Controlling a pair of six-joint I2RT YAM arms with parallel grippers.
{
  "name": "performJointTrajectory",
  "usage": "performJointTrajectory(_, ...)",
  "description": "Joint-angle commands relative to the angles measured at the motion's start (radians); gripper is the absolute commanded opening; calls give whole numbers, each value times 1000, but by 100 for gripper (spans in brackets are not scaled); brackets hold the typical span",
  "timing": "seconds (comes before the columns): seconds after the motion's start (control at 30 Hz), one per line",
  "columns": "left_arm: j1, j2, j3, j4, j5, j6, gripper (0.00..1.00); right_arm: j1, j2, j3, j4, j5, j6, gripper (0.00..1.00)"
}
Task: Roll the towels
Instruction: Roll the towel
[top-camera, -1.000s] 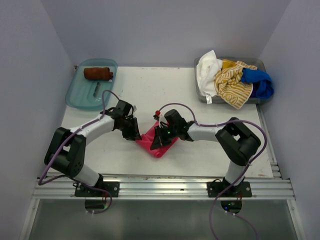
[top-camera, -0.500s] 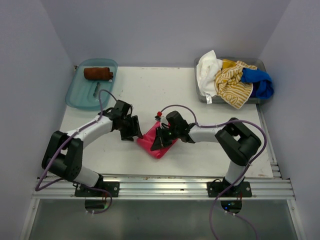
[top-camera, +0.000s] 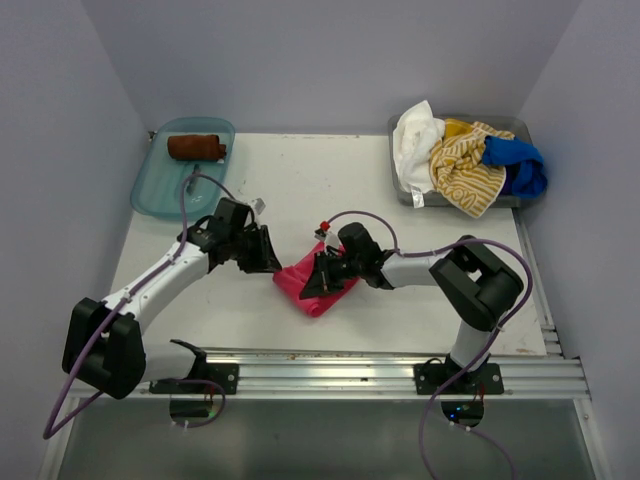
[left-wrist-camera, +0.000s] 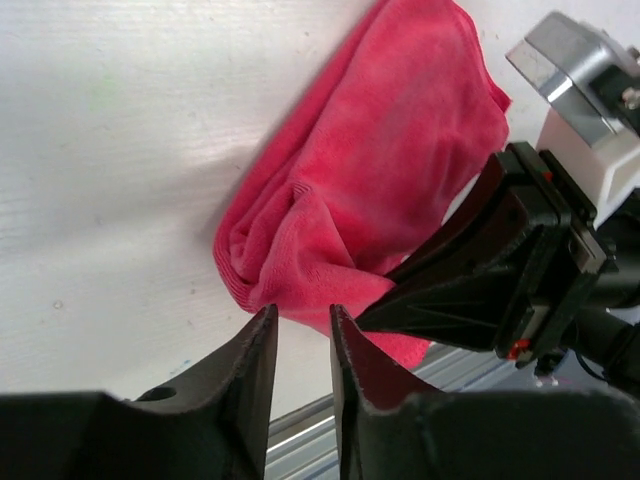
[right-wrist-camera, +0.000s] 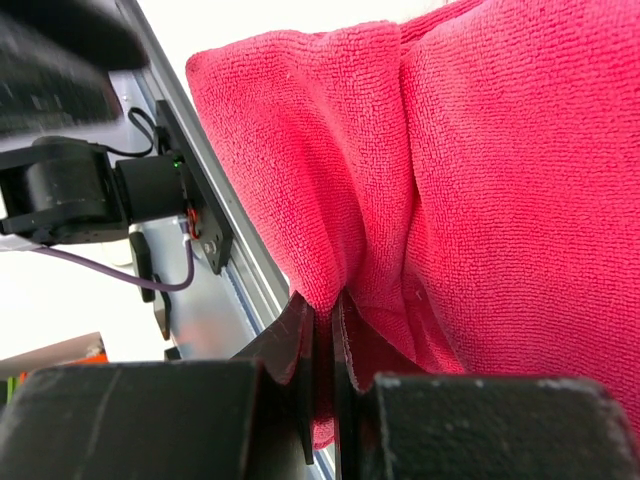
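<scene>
A crumpled hot pink towel (top-camera: 312, 288) lies on the white table between my two arms. My right gripper (top-camera: 320, 277) is shut on a fold of the pink towel (right-wrist-camera: 480, 170), and cloth is pinched between its fingertips (right-wrist-camera: 325, 305). My left gripper (top-camera: 268, 262) sits at the towel's left edge. Its jaws stand open by a narrow gap (left-wrist-camera: 302, 312) with nothing in it, and the pink towel (left-wrist-camera: 370, 190) starts just beyond the tips. The right gripper (left-wrist-camera: 520, 270) shows black in the left wrist view. A rolled rust-brown towel (top-camera: 196, 147) lies in the teal tray (top-camera: 170, 195).
A grey bin (top-camera: 520, 125) at the back right holds a white towel (top-camera: 413, 140), a yellow-and-white striped towel (top-camera: 465, 170) and a blue towel (top-camera: 518, 162). The metal rail (top-camera: 330, 360) runs along the table's near edge, close to the pink towel.
My left arm has swung its elbow outward to the left and stretched lower. Its gripper stayed at the towel's left edge, widening and then narrowing. The right gripper keeps its pinch.
</scene>
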Motion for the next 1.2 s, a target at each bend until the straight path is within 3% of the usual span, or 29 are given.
performJointTrajectory(0.0, -15, -22, -16, -25, 118, 70, 27, -10, -12, -3, 49, -34, 23, 0)
performJointTrajectory(0.2, -23, 12, 0, -62, 109, 96, 8, -11, -15, 1, 26, -26, 12, 0)
performJointTrajectory(0.43, -41, 50, -9, -14, 157, 100, 0, -16, -10, 7, 23, -26, 9, 0)
performJointTrajectory(1.17, -70, 277, 55, 168, 193, 93, 0, -33, 3, -2, 26, -43, 12, 0)
